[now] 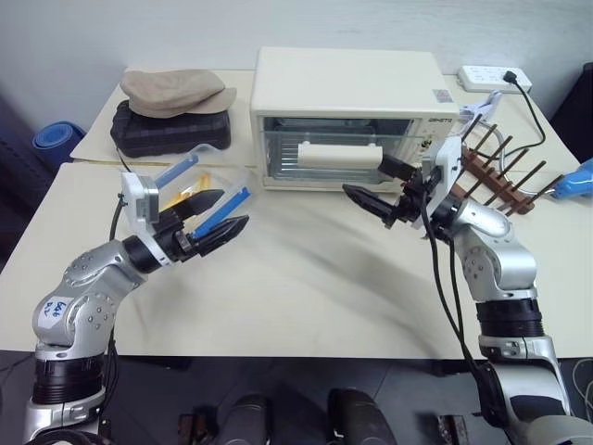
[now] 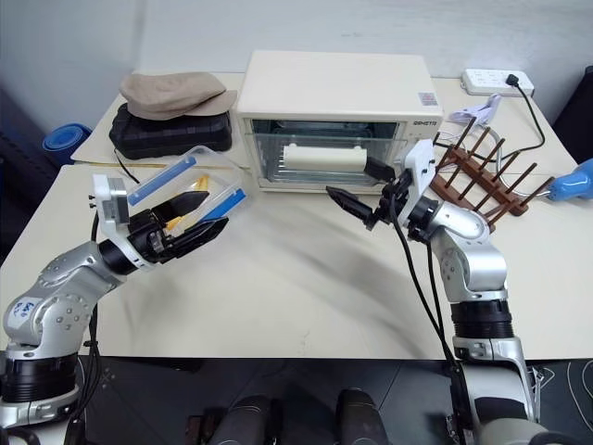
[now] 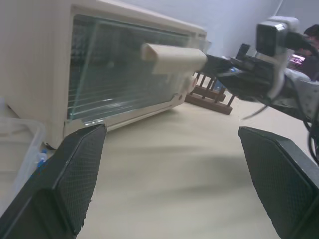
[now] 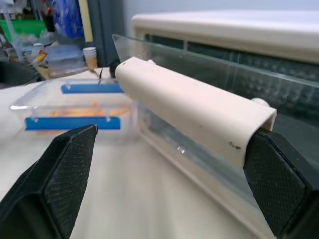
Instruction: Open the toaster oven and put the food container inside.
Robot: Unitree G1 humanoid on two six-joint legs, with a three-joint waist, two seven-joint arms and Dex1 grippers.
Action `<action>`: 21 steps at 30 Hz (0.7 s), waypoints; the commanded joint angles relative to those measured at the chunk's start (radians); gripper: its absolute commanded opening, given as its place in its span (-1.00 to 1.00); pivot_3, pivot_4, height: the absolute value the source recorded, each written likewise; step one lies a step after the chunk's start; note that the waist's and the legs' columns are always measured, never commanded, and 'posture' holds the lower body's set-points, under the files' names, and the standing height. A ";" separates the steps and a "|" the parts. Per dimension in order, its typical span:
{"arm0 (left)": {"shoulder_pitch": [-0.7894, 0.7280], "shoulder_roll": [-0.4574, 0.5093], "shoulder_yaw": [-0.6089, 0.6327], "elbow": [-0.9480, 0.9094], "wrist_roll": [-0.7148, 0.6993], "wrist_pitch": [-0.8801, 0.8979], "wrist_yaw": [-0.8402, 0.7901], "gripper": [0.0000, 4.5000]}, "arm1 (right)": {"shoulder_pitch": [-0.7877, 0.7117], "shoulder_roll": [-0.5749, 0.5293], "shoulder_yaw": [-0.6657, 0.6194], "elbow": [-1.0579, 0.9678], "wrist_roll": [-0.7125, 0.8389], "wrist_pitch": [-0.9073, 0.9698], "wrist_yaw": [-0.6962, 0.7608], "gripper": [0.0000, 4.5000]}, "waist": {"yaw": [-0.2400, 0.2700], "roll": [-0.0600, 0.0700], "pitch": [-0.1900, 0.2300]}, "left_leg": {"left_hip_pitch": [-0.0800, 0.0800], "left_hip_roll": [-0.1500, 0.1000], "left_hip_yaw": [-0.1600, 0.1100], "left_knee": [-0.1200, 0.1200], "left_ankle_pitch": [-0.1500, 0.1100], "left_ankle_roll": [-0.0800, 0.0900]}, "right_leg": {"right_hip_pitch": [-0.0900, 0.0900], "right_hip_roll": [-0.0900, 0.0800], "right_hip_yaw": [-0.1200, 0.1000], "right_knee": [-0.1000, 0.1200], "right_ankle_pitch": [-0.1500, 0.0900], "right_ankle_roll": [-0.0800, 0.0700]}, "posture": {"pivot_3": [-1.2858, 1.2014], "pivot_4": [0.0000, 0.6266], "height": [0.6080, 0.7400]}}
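The cream-white toaster oven point(image 1: 345, 88) stands at the back of the table, its glass door partly open and its bar handle point(image 4: 189, 112) across the front. The clear food container point(image 1: 211, 181) with blue clips rests on the table left of the oven. My left gripper point(image 1: 232, 210) hovers open just in front of the container and partly covers it, with nothing between its fingers. My right gripper point(image 1: 363, 174) is open and raised close to the right end of the handle, which lies between its spread fingers, close against one of them.
A black case with a beige cap point(image 1: 171, 116) sits at the back left. A wooden slatted rack point(image 1: 500, 171) stands right of the oven, close behind my right arm. A white power strip point(image 1: 494, 78) with a black cable lies at the back right.
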 commanded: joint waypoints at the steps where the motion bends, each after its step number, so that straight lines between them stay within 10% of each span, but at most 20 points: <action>1: -0.127 -0.020 0.021 0.084 0.020 -0.041 0.020 0.73 | 0.051 -0.028 0.020 -0.104 -0.013 -0.029 0.042 1.00 | 0.004 0.000 0.000 | 0.000 0.000 0.000 0.000 0.000 0.000 | 0.000 0.000 0.000 0.000 0.000 0.000 | 0.03 -0.52 1.00; 14: -0.493 -0.145 -0.301 0.574 0.469 -0.375 -0.087 -0.99 | 0.203 -0.060 0.023 -0.127 -0.125 -0.176 0.046 1.00 | 0.004 -0.002 0.001 | 0.000 -0.005 0.003 0.000 0.000 0.000 | 0.000 0.003 0.000 -0.002 0.001 0.002 | 0.03 -0.52 1.00; 21: -0.381 -0.143 -0.375 0.488 0.547 -0.362 -0.136 -0.99 | 0.519 -0.115 -0.121 -0.202 -0.111 -0.274 0.040 1.00 | 0.016 -0.002 0.001 | -0.001 -0.003 0.003 0.000 0.000 0.000 | 0.000 0.003 -0.001 -0.001 0.001 0.002 | 0.03 -0.52 1.00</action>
